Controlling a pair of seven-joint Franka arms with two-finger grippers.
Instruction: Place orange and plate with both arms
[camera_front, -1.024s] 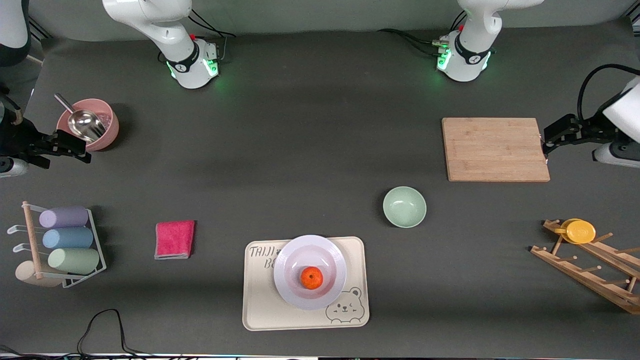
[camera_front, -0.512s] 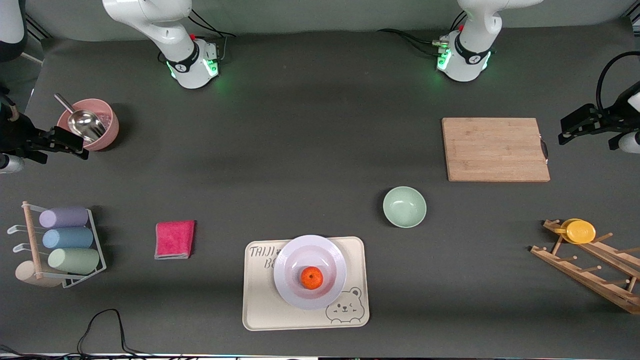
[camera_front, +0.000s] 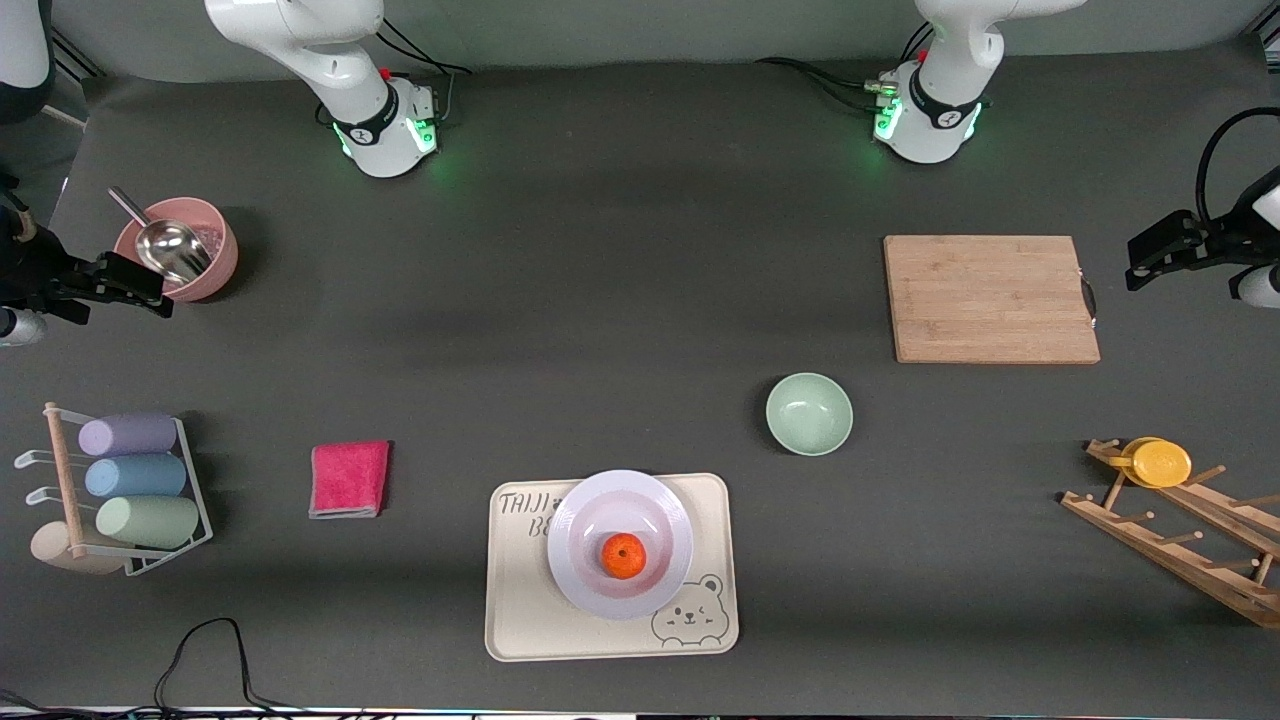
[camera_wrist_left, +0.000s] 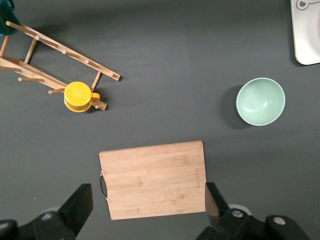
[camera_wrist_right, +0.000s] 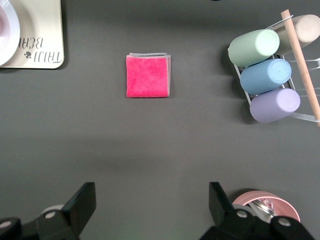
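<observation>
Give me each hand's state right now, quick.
Left hand: open, holding nothing, up over the cutting board's edge.
Right hand: open, holding nothing, beside the pink bowl.

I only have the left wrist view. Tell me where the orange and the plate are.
Observer: The orange sits in the plate, which rests on the cream tray whose corner you can see.
Operator: Report the right gripper.
Observer: The right gripper is open and empty, up over the table beside the pink bowl at the right arm's end.
Operator: Name anything lying toward that end from the tray.
Observer: A folded pink cloth lies flat on the table beside the tray, apart from it.
</observation>
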